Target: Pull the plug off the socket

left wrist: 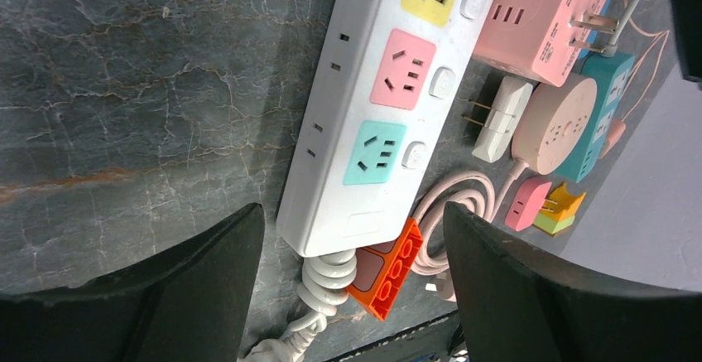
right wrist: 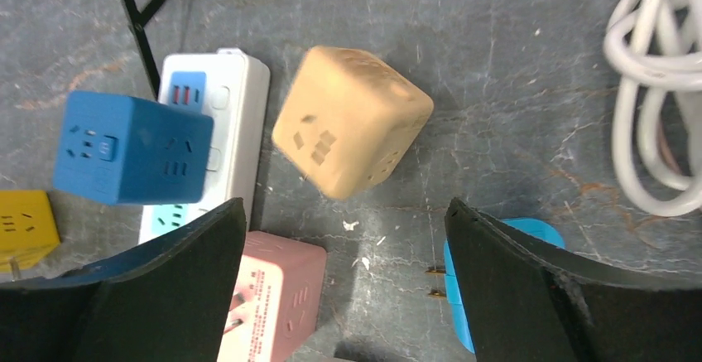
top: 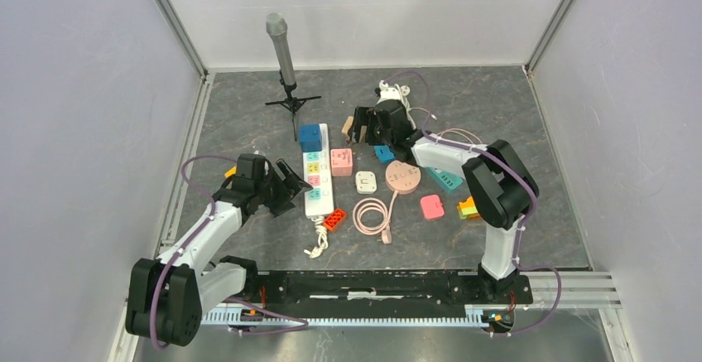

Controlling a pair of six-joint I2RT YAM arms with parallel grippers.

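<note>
The blue cube plug [top: 310, 137] sits in the far end of the white power strip [top: 318, 181]; my left gripper [top: 291, 185], jaws spread and empty, hovers beside the strip's near end, probably to steady it; my right gripper [top: 358, 132], equally wide and empty, hovers over a tan cube adapter [right wrist: 352, 132] beside the plug.

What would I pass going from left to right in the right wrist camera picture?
yellow cube → blue cube → tan cube → light blue plug → white cable
</note>
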